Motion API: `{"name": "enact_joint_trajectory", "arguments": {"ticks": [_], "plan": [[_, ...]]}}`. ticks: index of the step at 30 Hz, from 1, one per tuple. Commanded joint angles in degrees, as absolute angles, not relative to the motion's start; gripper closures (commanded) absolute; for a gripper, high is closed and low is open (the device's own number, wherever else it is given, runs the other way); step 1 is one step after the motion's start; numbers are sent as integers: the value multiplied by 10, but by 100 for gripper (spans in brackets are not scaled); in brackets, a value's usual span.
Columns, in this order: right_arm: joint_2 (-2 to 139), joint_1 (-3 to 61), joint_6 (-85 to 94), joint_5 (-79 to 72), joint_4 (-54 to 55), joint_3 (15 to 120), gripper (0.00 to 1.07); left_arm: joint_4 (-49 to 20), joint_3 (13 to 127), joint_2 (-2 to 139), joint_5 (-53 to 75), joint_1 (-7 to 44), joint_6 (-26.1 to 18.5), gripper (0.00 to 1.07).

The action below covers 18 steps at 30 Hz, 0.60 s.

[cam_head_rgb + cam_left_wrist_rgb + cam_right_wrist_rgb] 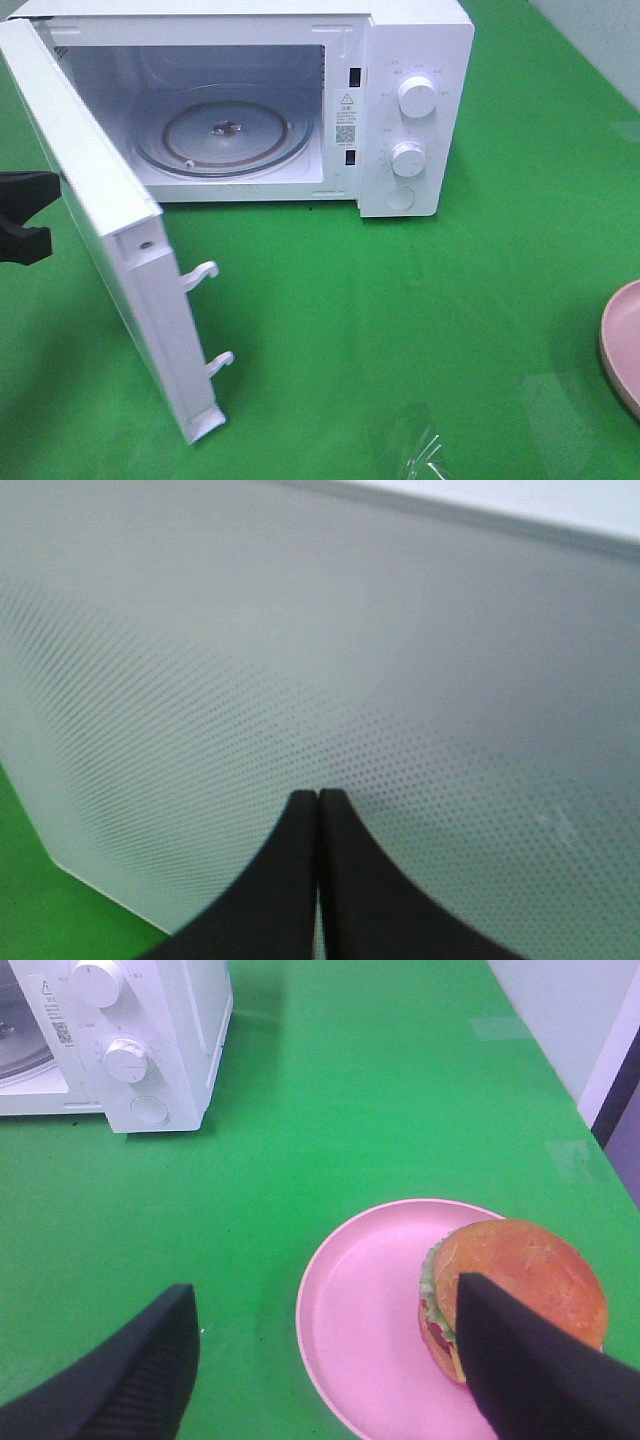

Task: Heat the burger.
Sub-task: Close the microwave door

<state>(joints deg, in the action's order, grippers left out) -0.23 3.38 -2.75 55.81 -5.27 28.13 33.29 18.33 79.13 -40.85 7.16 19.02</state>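
Observation:
The burger [525, 1280] with a golden-brown bun, lettuce and tomato sits on the far side of a round pink plate [365, 1310]; only the plate's edge [625, 345] shows in the exterior high view, where the burger is out of view. My right gripper [325, 1290] is open and empty above the plate, one finger [530, 1370] in front of the burger. The white microwave [410, 120] stands open with its glass turntable [222, 130] bare. My left gripper [317, 798] is shut and empty, close against the outer face of the open door [110, 240]; it also shows at the left edge [22, 215].
The door swings out to the left front, with two latch hooks [205, 272] on its edge. Two knobs [417, 96] are on the microwave's right panel. A piece of clear film [420, 445] lies on the green table near the front. A pale wall [560, 1020] borders the table's right side.

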Motion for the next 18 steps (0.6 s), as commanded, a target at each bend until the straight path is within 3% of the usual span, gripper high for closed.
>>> {"name": "enact_joint_trajectory", "arguments": {"ticks": [1,18], "plan": [[-18,30,-22,550,-52,281,35,305,197,800,-417,92,176,107],[-18,30,-22,550,-52,281,35,147,326,914,-398,221,105,107]]}}
